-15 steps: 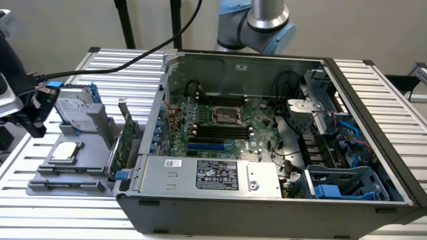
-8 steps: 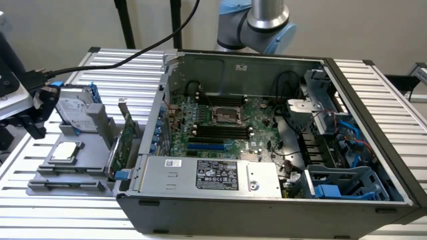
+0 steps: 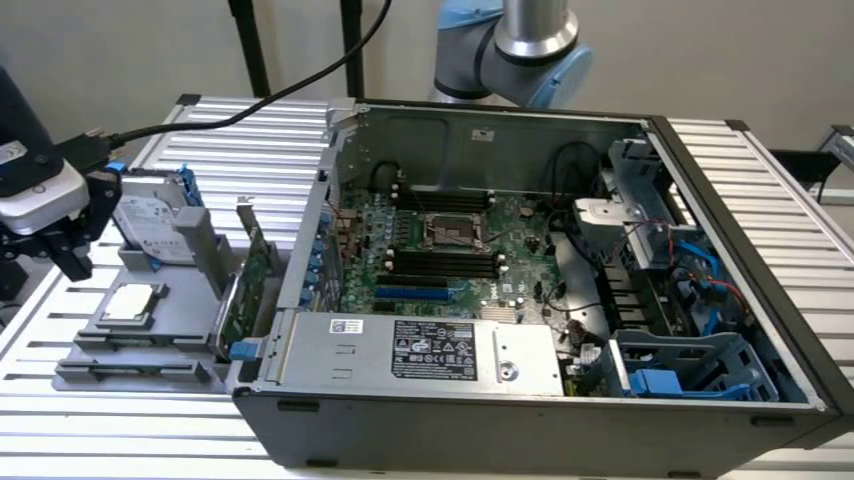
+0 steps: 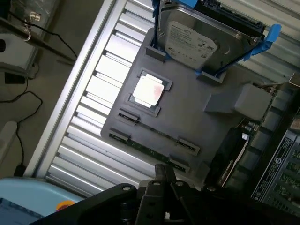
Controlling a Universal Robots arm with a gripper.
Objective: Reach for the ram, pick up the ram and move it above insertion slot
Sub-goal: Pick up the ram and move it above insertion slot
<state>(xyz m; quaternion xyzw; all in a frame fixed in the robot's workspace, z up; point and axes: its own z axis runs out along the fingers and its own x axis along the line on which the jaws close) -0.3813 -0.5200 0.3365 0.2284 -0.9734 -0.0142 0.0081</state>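
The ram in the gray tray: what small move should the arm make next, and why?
Probably lower the gripper a little toward the ram. The ram lies on its edge in the holders of the gray tray, beside the processor chip. The gripper hangs above the tray and does not touch the ram, so the gap should be closed first.

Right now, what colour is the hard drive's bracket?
Blue; the bracket shows best in the wrist view.

A plain pale wall point(image 3: 134, 40) is standing behind the ribbed aluminium tabletop point(image 3: 787, 180), whose slats are catching bright light. Two black poles point(image 3: 248, 45) are rising against the wall at the exterior view's left. Beyond the tabletop's edge, black cables point(image 4: 55, 38) are lying across a dull grey-brown floor point(image 4: 51, 89).
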